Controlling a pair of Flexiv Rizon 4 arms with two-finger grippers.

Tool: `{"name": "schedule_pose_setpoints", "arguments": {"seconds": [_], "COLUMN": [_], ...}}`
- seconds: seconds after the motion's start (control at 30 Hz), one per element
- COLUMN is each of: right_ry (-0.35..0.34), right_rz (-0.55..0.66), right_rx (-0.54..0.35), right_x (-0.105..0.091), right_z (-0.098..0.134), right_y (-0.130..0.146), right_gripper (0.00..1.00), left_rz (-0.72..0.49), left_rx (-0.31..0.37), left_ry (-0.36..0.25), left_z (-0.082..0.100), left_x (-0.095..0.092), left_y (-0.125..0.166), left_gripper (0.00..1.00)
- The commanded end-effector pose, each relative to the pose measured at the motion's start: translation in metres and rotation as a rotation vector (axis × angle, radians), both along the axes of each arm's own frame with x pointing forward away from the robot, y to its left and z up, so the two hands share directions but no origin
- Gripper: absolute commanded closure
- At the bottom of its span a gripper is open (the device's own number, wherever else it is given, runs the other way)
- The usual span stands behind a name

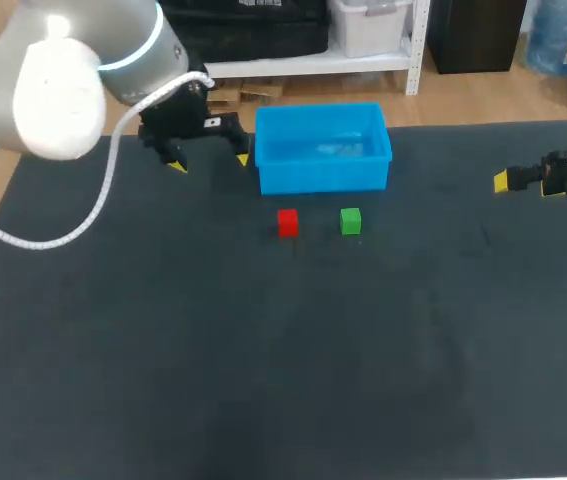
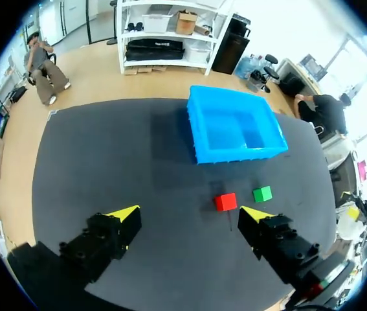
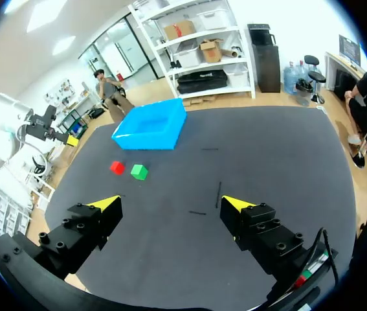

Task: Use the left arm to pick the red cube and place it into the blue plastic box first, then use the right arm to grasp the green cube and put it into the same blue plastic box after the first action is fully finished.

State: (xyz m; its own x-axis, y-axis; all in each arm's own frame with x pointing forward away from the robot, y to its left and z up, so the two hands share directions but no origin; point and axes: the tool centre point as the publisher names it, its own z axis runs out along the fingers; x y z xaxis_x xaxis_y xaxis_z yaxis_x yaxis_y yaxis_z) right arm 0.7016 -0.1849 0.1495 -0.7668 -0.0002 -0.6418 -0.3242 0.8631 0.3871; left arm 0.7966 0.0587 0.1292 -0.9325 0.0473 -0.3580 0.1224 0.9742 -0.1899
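The red cube (image 1: pixel 287 222) (image 2: pixel 225 201) and the green cube (image 1: pixel 350 221) (image 2: pixel 262 194) sit side by side on the dark table, just in front of the blue plastic box (image 1: pixel 323 176) (image 2: pixel 240 155). My left gripper (image 1: pixel 210 160) (image 2: pixel 189 214) hangs open and empty above the table, left of the box. In its wrist view the red cube lies just inside its right fingertip (image 2: pixel 251 214). My right gripper (image 1: pixel 525 185) (image 3: pixel 170 203) stands open and empty near the table's right edge, far from the red cube (image 3: pixel 117 168), green cube (image 3: pixel 139 172) and box (image 3: pixel 147 141).
The dark table (image 1: pixel 263 350) carries only the box and the two cubes. The box looks empty inside. My left arm's big white joint (image 1: pixel 48 90) looms over the table's back left corner.
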Motion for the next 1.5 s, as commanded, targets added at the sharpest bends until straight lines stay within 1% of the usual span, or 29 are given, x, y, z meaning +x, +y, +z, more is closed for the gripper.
{"name": "schedule_pose_setpoints", "arguments": {"seconds": [0.03,0.33,0.67,1.03,1.23,1.5], "right_ry": [0.0,0.0,0.0,0.0,0.0,0.0], "right_rz": [-0.001,-0.001,-0.001,-0.001,-0.001,-0.001], "right_rx": [-0.001,-0.001,-0.001,-0.001,-0.001,-0.001], "right_x": [-0.001,-0.001,-0.001,-0.001,-0.001,-0.001], "right_z": [0.0,0.0,0.0,0.0,0.0,0.0], "right_y": [0.0,0.0,0.0,0.0,0.0,0.0], "right_gripper": [0.0,0.0,0.0,0.0,0.0,0.0], "left_rz": [0.026,0.026,0.025,0.004,-0.014,-0.037], "left_rx": [0.072,0.099,0.104,0.146,0.16,0.148], "left_ry": [0.025,0.044,0.075,0.107,0.131,0.151], "left_z": [0.0,0.003,-0.001,-0.005,-0.008,-0.013], "left_x": [0.01,0.019,0.025,0.033,0.032,0.028], "left_y": [-0.008,-0.021,-0.035,-0.05,-0.053,-0.045], "left_gripper": [0.0,0.0,0.0,0.0,0.0,0.0]}}
